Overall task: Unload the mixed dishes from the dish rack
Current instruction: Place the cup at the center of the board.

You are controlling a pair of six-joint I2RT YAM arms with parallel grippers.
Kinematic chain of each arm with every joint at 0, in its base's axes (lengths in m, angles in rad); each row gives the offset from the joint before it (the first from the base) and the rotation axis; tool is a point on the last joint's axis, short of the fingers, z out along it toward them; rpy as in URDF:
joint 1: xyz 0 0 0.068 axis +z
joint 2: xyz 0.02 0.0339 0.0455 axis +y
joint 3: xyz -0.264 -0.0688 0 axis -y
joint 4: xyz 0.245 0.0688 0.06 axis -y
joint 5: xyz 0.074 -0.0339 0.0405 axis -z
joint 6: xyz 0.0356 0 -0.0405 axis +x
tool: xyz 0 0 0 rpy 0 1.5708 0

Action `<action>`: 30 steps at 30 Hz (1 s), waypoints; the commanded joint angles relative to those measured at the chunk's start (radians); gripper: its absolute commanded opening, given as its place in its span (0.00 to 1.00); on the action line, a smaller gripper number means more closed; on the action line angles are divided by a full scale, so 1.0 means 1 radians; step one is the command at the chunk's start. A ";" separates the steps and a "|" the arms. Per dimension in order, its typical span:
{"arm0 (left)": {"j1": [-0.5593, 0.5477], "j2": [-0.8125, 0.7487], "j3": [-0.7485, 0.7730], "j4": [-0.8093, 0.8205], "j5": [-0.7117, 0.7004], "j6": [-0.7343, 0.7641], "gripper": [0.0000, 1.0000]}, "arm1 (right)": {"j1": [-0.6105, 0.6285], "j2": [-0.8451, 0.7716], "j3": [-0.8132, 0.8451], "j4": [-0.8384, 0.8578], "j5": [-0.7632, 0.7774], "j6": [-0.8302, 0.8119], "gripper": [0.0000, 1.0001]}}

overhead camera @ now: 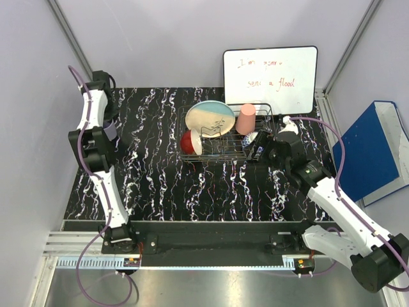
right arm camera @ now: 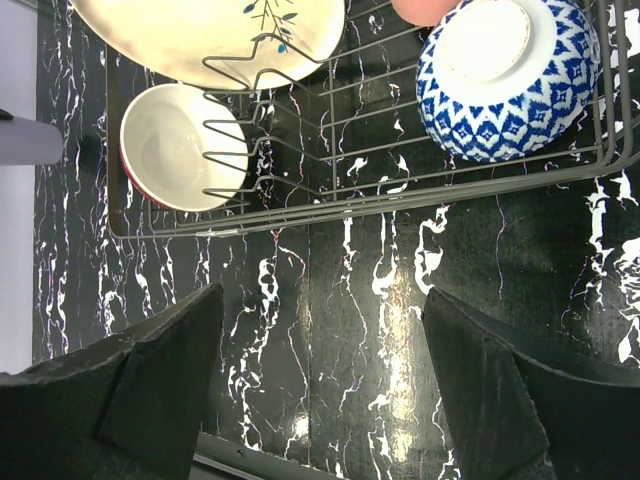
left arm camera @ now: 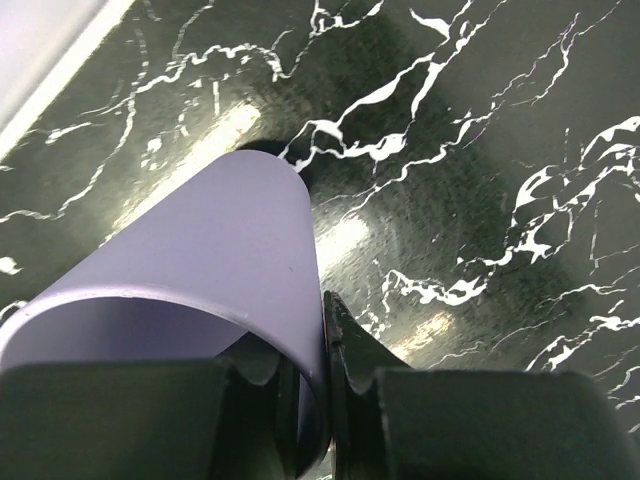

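Within the left gripper (left arm camera: 312, 365) sits the lavender cup (left arm camera: 210, 240)'s wall.

In the left wrist view the lavender cup (left arm camera: 200, 260) is cut off at the bottom edge, its rim partly hidden behind the left jaws. The right wrist view crops the large plate (right arm camera: 200, 30) at the top, shows only a sliver of the salmon-pink cup (right arm camera: 425, 8), and cuts the dish rack (right arm camera: 400, 195) at the right. From above, the small blue-and-white bowl (overhead camera: 250, 136) is mostly hidden behind the right jaws; the white board (overhead camera: 270, 78) carries writing that is partly legible.
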 commanded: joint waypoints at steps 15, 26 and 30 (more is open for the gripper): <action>0.061 -0.048 0.032 0.053 0.170 0.006 0.60 | -0.001 -0.028 0.001 0.042 -0.001 -0.009 0.90; 0.014 -0.322 0.158 0.010 0.161 -0.056 0.89 | 0.000 0.021 0.046 0.039 0.036 -0.033 0.91; -0.101 -0.415 0.208 -0.036 0.132 -0.053 0.90 | 0.000 0.077 0.105 0.034 0.106 -0.087 0.99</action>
